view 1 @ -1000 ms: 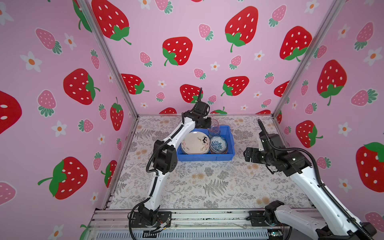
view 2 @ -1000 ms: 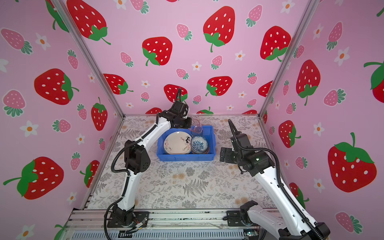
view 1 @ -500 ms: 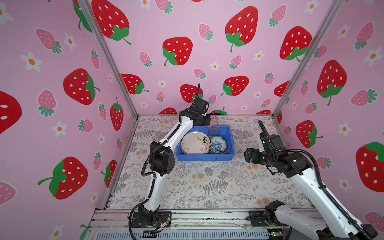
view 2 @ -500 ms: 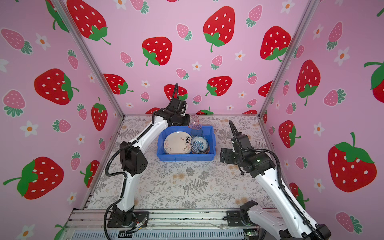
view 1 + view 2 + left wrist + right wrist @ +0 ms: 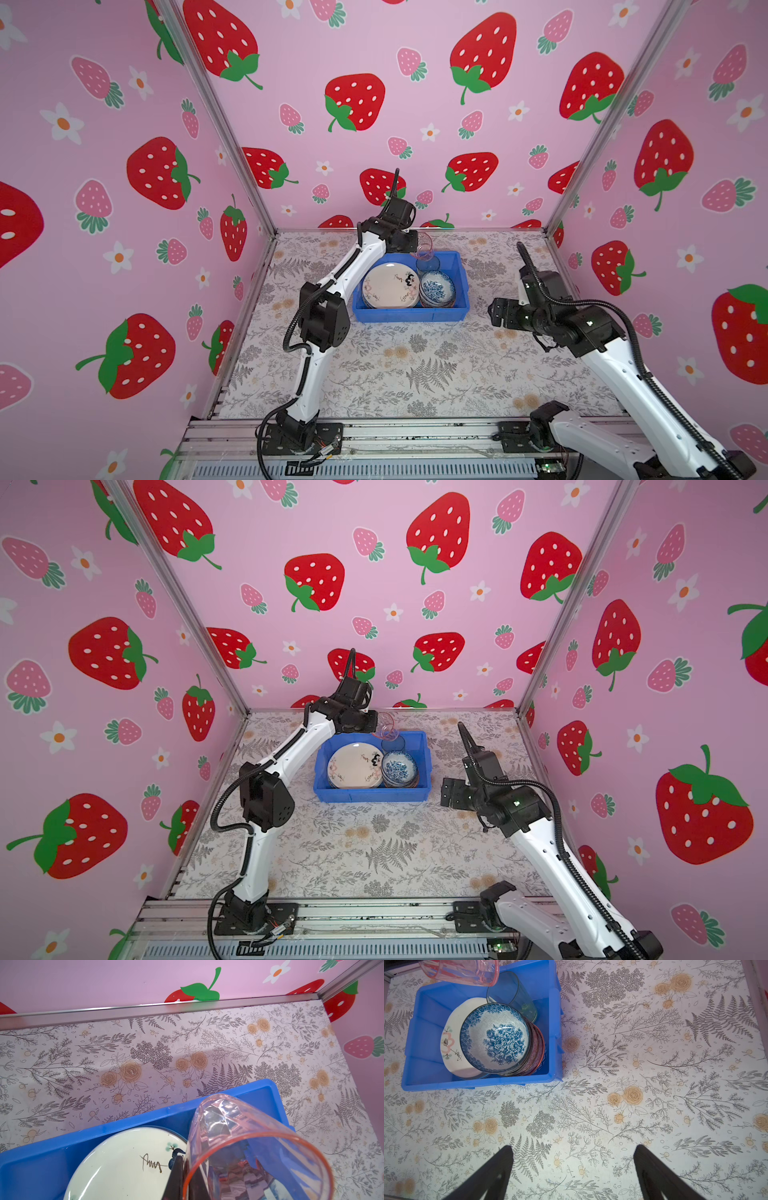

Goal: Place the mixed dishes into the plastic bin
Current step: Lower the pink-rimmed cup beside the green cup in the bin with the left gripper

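The pink cup (image 5: 239, 1136) hangs tilted above the far right part of the bin (image 5: 409, 318), not yet inside. The left gripper (image 5: 185, 1178) is clamped on its rim wall, seemingly one finger inside and one outside, a pinch that likely suits lowering thin glass into a tight gap. Room is short: the plate (image 5: 390, 286) fills the bin's left half, stacked bowls topped by the blue-white bowl (image 5: 494, 1039) fill the near right, and the green cup (image 5: 517, 995) lies tilted in the far right corner. The right gripper (image 5: 573, 1151), spread wide and empty, hovers over bare table (image 5: 654, 1064) right of the bin, probably to stay clear.
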